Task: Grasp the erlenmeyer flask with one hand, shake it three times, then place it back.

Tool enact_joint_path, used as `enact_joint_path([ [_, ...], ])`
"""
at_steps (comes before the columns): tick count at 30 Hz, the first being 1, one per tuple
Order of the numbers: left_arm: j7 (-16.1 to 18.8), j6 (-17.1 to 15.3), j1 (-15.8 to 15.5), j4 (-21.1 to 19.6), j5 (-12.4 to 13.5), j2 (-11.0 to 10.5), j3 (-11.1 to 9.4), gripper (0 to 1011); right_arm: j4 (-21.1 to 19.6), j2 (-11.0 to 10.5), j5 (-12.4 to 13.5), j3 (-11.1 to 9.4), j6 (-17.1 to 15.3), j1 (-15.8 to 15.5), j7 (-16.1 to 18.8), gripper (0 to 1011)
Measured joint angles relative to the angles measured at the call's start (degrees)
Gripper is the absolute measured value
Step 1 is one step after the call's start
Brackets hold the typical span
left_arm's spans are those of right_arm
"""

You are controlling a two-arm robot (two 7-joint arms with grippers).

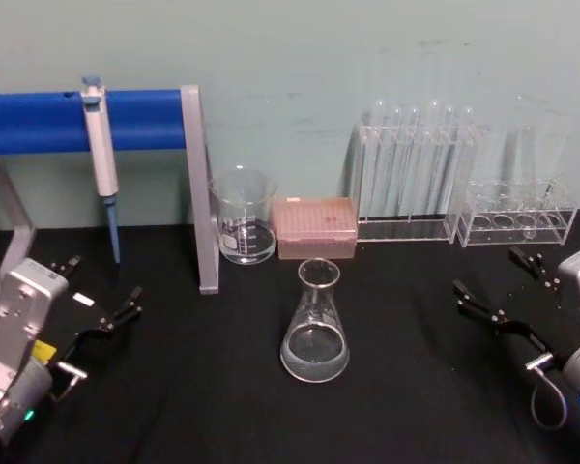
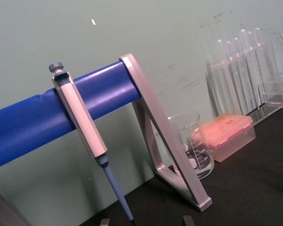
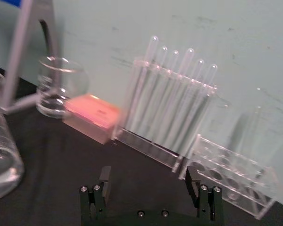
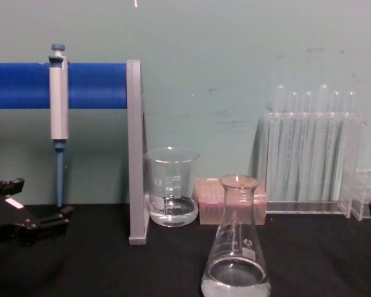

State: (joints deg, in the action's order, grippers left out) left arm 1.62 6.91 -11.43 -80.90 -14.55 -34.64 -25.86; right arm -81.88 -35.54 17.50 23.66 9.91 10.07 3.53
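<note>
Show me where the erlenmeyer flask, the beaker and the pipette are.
erlenmeyer flask (image 1: 315, 336): head view, on its wide conical body.
beaker (image 1: 244, 220): head view, on its front glass wall.
pipette (image 1: 103, 150): head view, on its grey handle.

No legible text; beaker (image 4: 172, 189) graduations unreadable

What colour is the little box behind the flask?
Pink. The box shows best in the head view.

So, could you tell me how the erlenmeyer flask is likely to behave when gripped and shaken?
Probably stable standing: the erlenmeyer flask has a wide base. Its smooth glass looks slippery and fragile. The little liquid inside should slosh but add scant weight.
</note>
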Motion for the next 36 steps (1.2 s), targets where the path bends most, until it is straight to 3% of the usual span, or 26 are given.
enact_joint_path([
  [8, 0.0, 0.0, 0.0, 0.0, 0.0, 0.0, 0.0, 1001, -4.1, -1.9, 9.2, -3.3, -1.0, -2.9, 9.5, 1000],
  [15, 0.0, 0.0, 0.0, 0.0, 0.0, 0.0, 0.0, 1001, -6.7, -2.4, 13.0, -4.0, -2.3, -4.4, 15.4, 1000],
  [27, 0.0, 0.0, 0.0, 0.0, 0.0, 0.0, 0.0, 1001, -6.6, -1.0, 14.9, -2.3, -4.2, -2.7, 24.7, 1000],
  [36, 0.0, 0.0, 0.0, 0.0, 0.0, 0.0, 0.0, 1001, -4.5, 1.0, 14.5, -1.0, -4.9, -0.6, 28.6, 1000],
])
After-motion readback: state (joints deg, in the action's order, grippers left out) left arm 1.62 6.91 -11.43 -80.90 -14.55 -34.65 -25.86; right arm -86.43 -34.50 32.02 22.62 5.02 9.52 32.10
